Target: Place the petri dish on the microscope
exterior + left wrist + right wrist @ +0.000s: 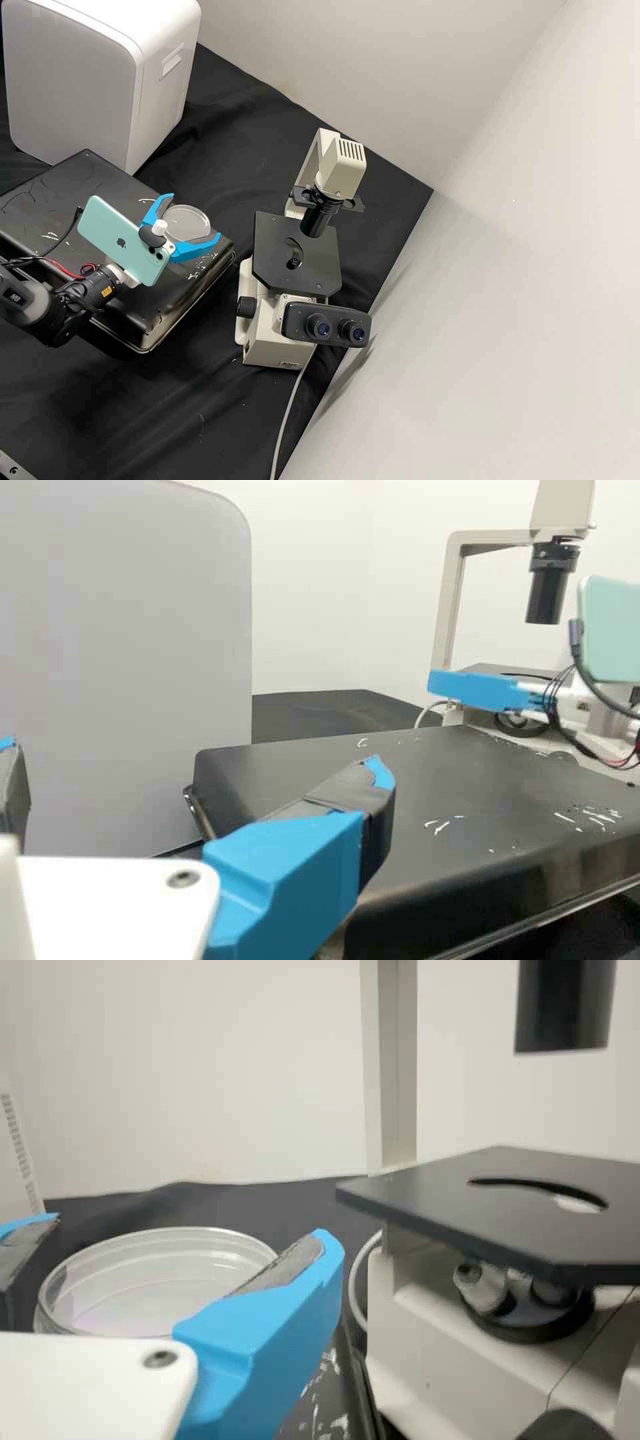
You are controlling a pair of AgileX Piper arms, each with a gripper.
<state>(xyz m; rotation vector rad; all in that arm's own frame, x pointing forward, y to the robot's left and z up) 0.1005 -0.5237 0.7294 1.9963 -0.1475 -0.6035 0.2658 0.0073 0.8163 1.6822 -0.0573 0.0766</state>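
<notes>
Left gripper (190, 770): fingers spread wide, at a corner of the black case (60, 193). Right gripper (190, 219): fingers wide, straddling the petri dish (181, 223) on the case's right corner. The microscope (280, 333) stands just beside the case.

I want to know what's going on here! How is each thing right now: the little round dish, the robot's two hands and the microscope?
Petri dish: lying flat on the black case, looks empty, not yet on the microscope.
Right hand: open, straddling the dish.
Left hand: open, holding nothing.
Microscope stage: bare, nothing on it.
</notes>
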